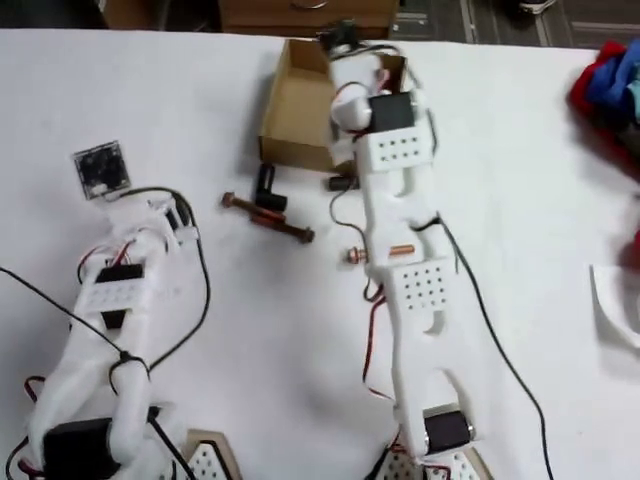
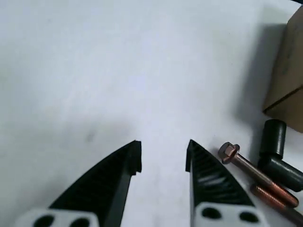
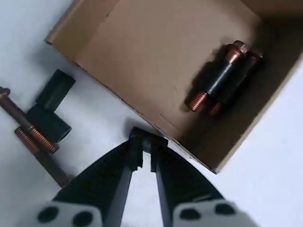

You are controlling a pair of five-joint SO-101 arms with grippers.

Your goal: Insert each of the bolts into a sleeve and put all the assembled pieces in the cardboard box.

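Two sleeved bolts (image 3: pixel 220 80) lie parallel in the cardboard box (image 3: pixel 142 52), threads toward the right end effector (image 3: pixel 146 150), which is pinched together and empty. The left end effector (image 2: pixel 163 156) stands apart, empty.

The high camera hangs above the table (image 1: pixel 200 120) and looks down from the near side, with the arm bases nearest and the box (image 1: pixel 300 105) far. The left wrist camera sits just behind the left gripper (image 2: pixel 163 146), close over the table, facing far and right. The right wrist camera looks past the right gripper (image 3: pixel 147 142), close, down into the box. All three share the loose bolts (image 1: pixel 285 225) and sleeves (image 1: pixel 265 182) near the box's near left corner.
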